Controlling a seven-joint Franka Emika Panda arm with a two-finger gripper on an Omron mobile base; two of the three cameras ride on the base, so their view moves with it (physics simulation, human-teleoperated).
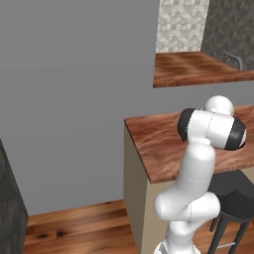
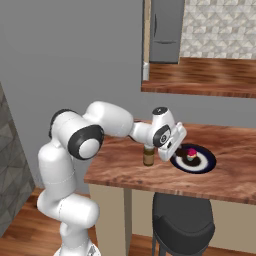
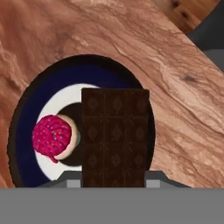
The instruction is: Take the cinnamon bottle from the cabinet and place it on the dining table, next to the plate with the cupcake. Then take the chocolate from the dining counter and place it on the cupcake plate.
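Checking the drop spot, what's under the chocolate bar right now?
Under the chocolate, held by the fingers, lies the cupcake plate, with the cupcake beside the bar. The plate's part behind the bar is hidden.

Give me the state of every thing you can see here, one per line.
hand: shut on the chocolate, above the cupcake plate
chocolate: held, hanging over the plate
cupcake plate: flat on the dining table
cupcake: upright on plate
cinnamon bottle: upright beside plate
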